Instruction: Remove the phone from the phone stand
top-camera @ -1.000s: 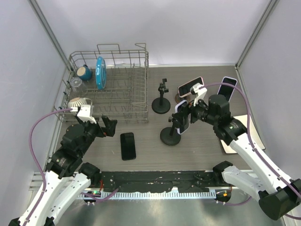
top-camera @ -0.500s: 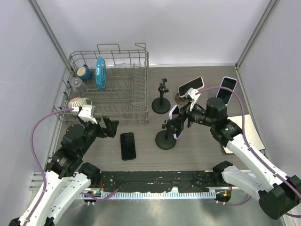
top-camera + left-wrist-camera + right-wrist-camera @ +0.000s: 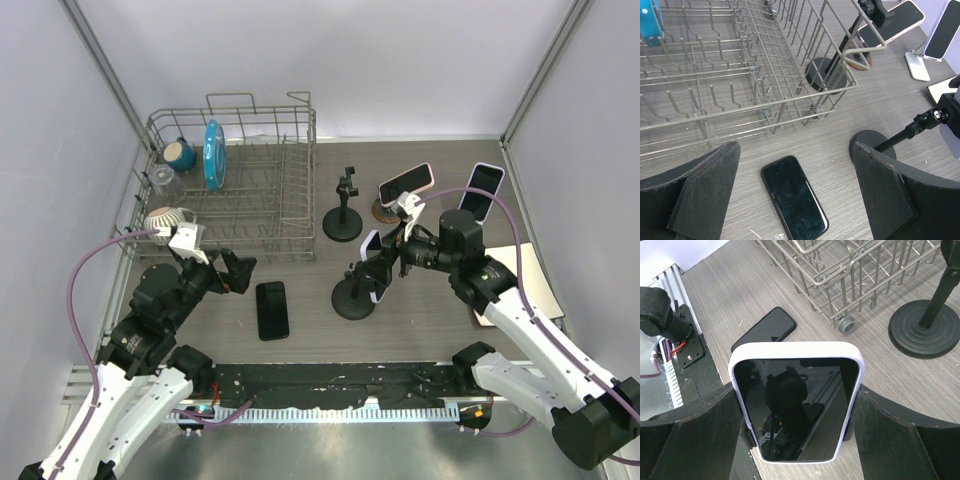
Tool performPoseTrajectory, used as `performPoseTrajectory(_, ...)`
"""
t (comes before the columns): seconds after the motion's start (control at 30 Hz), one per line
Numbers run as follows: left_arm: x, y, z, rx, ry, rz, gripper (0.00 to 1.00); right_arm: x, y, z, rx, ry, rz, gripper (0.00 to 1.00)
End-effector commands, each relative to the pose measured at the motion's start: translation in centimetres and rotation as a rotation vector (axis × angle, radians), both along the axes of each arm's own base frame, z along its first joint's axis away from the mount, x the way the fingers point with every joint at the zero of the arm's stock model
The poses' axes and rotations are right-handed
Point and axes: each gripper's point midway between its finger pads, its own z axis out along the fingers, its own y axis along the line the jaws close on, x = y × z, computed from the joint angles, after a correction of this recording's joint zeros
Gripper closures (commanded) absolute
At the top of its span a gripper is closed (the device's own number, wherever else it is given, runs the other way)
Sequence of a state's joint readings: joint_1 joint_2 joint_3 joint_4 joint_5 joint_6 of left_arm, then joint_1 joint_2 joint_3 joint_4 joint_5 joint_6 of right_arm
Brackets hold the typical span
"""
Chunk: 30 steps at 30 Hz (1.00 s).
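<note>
A phone in a white case sits in the clamp of a black phone stand, whose round base rests on the table. My right gripper is shut on the phone, one finger against each long edge. The stand's clamp shows behind the phone's lower edge. My left gripper is open above a bare black phone that lies flat on the table. It holds nothing. The stand's base shows to the right of it.
A wire dish rack with a blue plate fills the back left. An empty black stand is beside it. A pink-cased phone and a phone on a white stand are behind my right arm. A white pad lies at the right.
My right gripper has moved left with the white-cased phone, and the stand's base has slid left with it. The left arm has barely moved.
</note>
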State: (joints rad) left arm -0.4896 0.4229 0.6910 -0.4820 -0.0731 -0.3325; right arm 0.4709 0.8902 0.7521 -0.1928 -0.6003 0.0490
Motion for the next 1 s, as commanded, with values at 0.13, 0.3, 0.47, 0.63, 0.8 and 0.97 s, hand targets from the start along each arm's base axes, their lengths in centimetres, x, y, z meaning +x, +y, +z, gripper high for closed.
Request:
performPoseTrajectory(0.13, 0.3, -1.1, 0.8, -0.024, -0.023, -0.046, 0.00, -1.1, 0.1, 4.9, 0.050, -0.068, 0.022, 0.19)
performPoseTrajectory(0.3, 0.3, -1.3, 0.6, -0.021, -0.011, -0.058, 0.00, -1.9, -0.2, 4.8, 0.027, -0.033, 0.028, 0.17)
performPoseTrajectory(0.47, 0.3, -1.4, 0.5, -0.022, -0.007, -0.062, 0.00, -2.1, -0.4, 4.1, 0.007, -0.020, 0.030, 0.16)
performPoseTrajectory(0.63, 0.4, -1.5, 0.4, -0.019, -0.001, -0.063, 0.00, -2.5, -0.3, 4.0, 0.003, -0.009, 0.041, 0.15)
performPoseTrajectory(0.8, 0.5, -1.5, 0.3, -0.018, 0.002, -0.063, 0.00, -3.0, -0.6, 4.6, -0.004, -0.012, 0.043, 0.14)
performPoseTrajectory(0.97, 0.5, -1.5, 0.3, -0.016, 0.002, -0.063, 0.00, -3.5, -0.9, 4.7, -0.024, 0.012, 0.048, 0.14)
